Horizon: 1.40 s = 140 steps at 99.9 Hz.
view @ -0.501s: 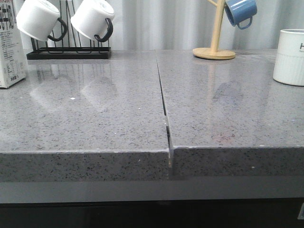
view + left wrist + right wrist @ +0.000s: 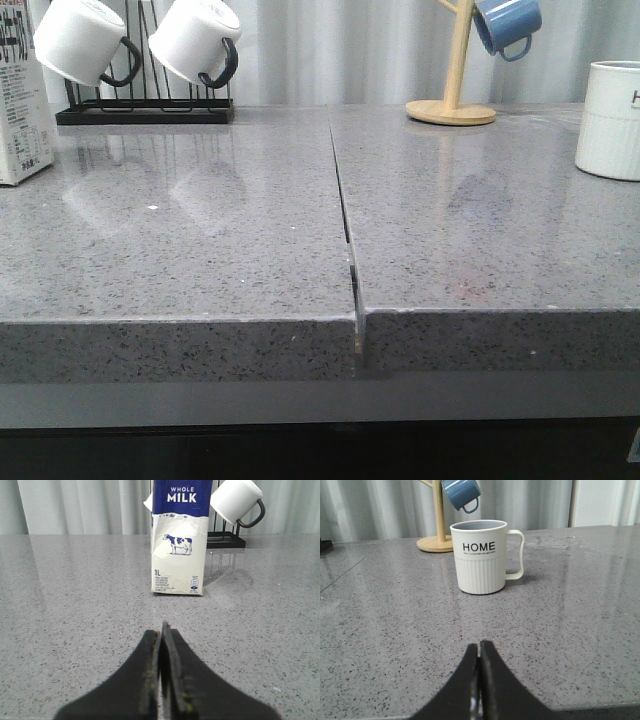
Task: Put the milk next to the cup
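Note:
The milk carton (image 2: 179, 537) stands upright on the grey counter, white with a blue "WHOLE MILK" top and a cow picture; in the front view it is cut off at the far left edge (image 2: 20, 110). The white "HOME" cup (image 2: 480, 557) stands upright with its handle to one side; in the front view it sits at the far right (image 2: 610, 120). My left gripper (image 2: 161, 630) is shut and empty, well short of the carton. My right gripper (image 2: 479, 647) is shut and empty, well short of the cup. Neither gripper shows in the front view.
A black rack (image 2: 145, 112) holds two white mugs with black handles (image 2: 85, 42) at the back left. A wooden mug tree (image 2: 452, 105) with a small blue mug (image 2: 507, 25) stands at the back right. A seam (image 2: 345, 220) splits the counter.

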Tool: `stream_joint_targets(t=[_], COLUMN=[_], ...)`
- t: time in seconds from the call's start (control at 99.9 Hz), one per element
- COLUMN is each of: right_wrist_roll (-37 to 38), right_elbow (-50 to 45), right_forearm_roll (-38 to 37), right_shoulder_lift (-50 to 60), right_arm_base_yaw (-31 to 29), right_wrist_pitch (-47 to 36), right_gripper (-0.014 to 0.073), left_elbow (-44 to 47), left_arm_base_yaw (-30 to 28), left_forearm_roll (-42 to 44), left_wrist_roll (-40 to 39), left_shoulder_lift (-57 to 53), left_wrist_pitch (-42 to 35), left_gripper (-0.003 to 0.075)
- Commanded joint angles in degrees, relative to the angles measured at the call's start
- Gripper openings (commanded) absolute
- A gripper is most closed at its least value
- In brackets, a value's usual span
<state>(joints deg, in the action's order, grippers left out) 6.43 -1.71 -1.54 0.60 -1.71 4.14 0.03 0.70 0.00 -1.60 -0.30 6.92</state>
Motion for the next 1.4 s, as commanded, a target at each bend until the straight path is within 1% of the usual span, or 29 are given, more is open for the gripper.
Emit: stream_joint_targets(t=[0.0,0.16,0.29,0.46,0.591,0.731,0.801,0.881,1.001,1.071,1.111,1.251,1.391], right_wrist_roll=[-0.22,-0.22,-0.22,-0.22,-0.22,-0.22,-0.22,-0.22,-0.22,-0.22,-0.22,-0.22,-0.43], right_elbow=[1.86,6.11,10.56,17.02,19.56,19.56,19.56,19.56,19.56,19.56,19.56,19.56,19.56], right_forearm_roll=[-0.14,-0.20,-0.20,-0.10,-0.10,-0.33,-0.33,-0.33,-0.33,-0.33,-0.33,-0.22,0.41], right_shoulder_lift=[1.09,0.24,-3.13,-10.88,-16.38,-21.68,-24.43,-27.79,-31.93,-33.83,-34.79,-39.46,-44.59], right_arm_base_yaw=[-0.48,-0.48,-0.48,-0.48,-0.48,-0.48,-0.48,-0.48,-0.48,-0.48,-0.48,-0.82,-4.08], right_wrist_pitch=[-3.69,3.13,7.70,8.28,7.59,2.33,-0.29,-3.42,-6.95,-10.00,-11.88,-18.07,-23.39], right_gripper=[-0.0069,-0.0069,-0.0069,-0.0069,-0.0069,-0.0067,-0.0044,0.0043,0.0237,0.0302,0.0314,0.0308,0.0308], left_elbow=[2.41,2.41,2.41,2.41,2.41,2.41,2.41,2.41,2.41,2.41,2.41,2.41,2.41], left_arm_base_yaw=[0.34,0.34,0.34,0.34,0.34,0.34,0.34,0.34,0.34,0.34,0.34,0.34,0.34], left_forearm_roll=[-0.30,-0.30,-0.30,-0.30,-0.30,-0.30,-0.30,-0.30,-0.30,-0.30,-0.30,-0.30,-0.30], left_wrist_roll=[-0.31,-0.31,-0.31,-0.31,-0.31,-0.31,-0.31,-0.31,-0.31,-0.31,-0.31,-0.31,-0.31], left_shoulder_lift=[-1.84,-1.84,-1.84,-1.84,-1.84,-1.84,-1.84,-1.84,-1.84,-1.84,-1.84,-1.84,-1.84], left_wrist_pitch=[-5.02,-5.02,-5.02,-5.02,-5.02,-5.02,-5.02,-5.02,-5.02,-5.02,-5.02,-5.02,-5.02], left_gripper=[-0.0021,-0.0021,-0.0021,-0.0021,-0.0021,-0.0021,-0.0021,-0.0021,-0.0021,-0.0021,-0.0021,-0.0021,-0.0021])
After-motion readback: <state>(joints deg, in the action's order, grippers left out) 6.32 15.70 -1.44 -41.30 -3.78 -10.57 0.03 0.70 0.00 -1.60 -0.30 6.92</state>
